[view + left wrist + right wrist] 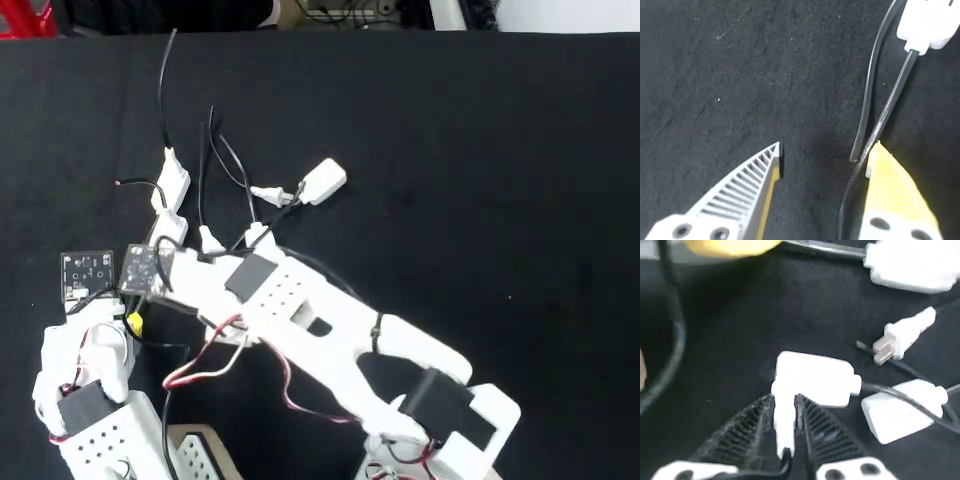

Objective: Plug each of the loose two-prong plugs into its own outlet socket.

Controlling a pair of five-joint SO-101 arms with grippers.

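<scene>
Where the right gripper [785, 399] clamped its black ribbed fingers on the rear of a white two-prong plug [785, 422], the plug's long axis ran straight out along the gripper's own line. Its nose met a white rectangular outlet socket [812, 377]. No prongs showed between the two, so it looked at least partly seated, though how deep could not be told. Any further push would have had to follow that same axis without twisting.

A loose white plug [268, 194] lay on the black table cloth [480, 150] with its bare prongs pointing past a second white socket block [322, 180] just beside it. The right arm's end was nearer this pair than the left arm's.

The left gripper [827, 147] hung with its jaws spread wide and nothing between them. A thin black cable [885, 115] ran close past its yellow finger [892, 190]. In the high view several such cables trailed around the sockets, and these looked the likeliest thing to snag or drag a block sideways.
</scene>
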